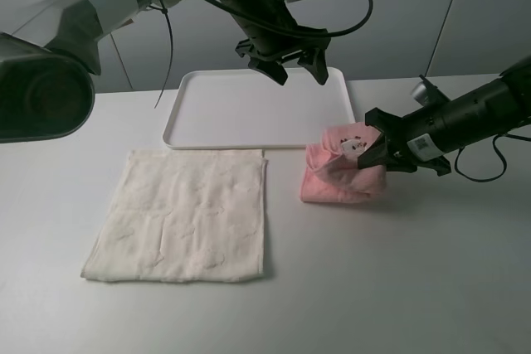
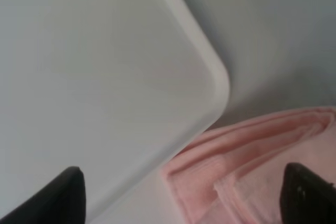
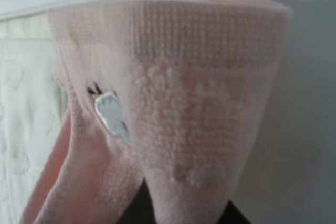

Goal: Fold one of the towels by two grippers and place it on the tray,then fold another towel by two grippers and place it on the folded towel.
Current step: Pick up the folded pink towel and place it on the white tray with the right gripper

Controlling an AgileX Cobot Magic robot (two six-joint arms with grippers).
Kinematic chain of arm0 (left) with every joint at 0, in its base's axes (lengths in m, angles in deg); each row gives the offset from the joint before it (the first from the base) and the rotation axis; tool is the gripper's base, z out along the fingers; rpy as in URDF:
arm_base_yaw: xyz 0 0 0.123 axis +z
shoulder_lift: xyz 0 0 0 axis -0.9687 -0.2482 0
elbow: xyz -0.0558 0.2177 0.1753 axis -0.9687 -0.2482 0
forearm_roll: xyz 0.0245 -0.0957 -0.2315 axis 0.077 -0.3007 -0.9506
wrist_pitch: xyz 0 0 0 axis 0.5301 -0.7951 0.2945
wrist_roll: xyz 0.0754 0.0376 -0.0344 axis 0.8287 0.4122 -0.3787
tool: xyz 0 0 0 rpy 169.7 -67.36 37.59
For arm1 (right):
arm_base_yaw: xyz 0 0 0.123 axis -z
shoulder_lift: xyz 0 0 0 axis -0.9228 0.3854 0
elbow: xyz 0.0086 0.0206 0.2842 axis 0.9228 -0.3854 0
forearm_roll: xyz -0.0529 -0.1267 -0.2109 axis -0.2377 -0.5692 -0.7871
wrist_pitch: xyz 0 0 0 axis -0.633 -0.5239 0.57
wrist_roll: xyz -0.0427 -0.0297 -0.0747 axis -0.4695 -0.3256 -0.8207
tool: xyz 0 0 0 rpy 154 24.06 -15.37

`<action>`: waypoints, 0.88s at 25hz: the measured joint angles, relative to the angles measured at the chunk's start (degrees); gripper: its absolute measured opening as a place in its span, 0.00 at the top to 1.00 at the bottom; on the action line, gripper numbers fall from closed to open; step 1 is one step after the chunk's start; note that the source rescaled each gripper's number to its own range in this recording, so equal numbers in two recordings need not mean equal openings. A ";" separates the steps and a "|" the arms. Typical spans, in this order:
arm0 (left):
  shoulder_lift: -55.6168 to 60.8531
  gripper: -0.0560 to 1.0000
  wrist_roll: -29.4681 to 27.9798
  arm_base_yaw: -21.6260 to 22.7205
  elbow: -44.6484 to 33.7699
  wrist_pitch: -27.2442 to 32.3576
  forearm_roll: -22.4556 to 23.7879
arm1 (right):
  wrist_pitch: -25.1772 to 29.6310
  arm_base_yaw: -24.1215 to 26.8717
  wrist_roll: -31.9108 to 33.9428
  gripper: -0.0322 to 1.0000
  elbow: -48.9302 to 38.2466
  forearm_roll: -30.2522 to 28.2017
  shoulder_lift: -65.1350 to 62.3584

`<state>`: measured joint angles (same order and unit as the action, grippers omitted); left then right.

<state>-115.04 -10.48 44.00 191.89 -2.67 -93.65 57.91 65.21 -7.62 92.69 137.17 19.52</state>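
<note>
**Current state: check each item**

1. Left gripper [image 1: 297, 70]: it hangs raised above the right part of the tray [image 1: 241, 113]. Its jaws stand wide apart with nothing between them. In the left wrist view you see both black fingertips [image 2: 63, 198] at the frame's edges, with the tray's rounded corner and a pink fold below them.

2. Right gripper [image 1: 375, 152]: it reaches in from the right, low over the table [image 1: 431, 288]. Its jaws are closed on the upper layer of the pink towel [image 1: 340, 176]. The cloth is pinched and drawn up into a ridge at the claw.

3. Pink towel: it is not on the tray. It sits bunched and folded over on the table, just beside the tray's near right corner. A small white embroidered mark [image 3: 110, 114] faces the right wrist camera; the cloth fills most of that view.

4. Cream-white towel [image 1: 182, 217]: it lies spread flat on the table in front of the tray's left part. Its far edge runs just beside the tray's front rim. It lies apart from the pink towel, to that towel's left in the high view.

5. Tray: it lies flat on the table behind both towels.
</note>
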 joint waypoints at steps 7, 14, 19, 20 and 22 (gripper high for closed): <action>13.28 0.04 3.19 0.35 -19.65 -0.16 9.86 | 7.80 -0.10 7.94 0.87 8.64 -9.65 -2.09; 33.48 0.04 6.29 5.88 -48.59 -9.24 11.29 | 14.40 -0.10 11.61 0.87 19.75 -12.10 -1.42; 43.62 0.04 9.45 11.07 -62.33 -14.33 7.99 | 21.54 -0.46 14.83 0.87 31.02 -10.11 5.19; 44.40 0.04 9.71 11.79 -64.48 -15.17 7.72 | 22.39 -1.07 15.47 0.87 33.87 -8.81 7.07; 45.34 0.04 10.35 12.71 -67.84 -17.41 7.37 | 23.50 -2.75 16.70 0.87 40.04 -6.94 10.73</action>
<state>-69.71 -0.13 56.71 124.05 -20.08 -86.28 81.42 62.46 9.08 132.73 130.23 30.26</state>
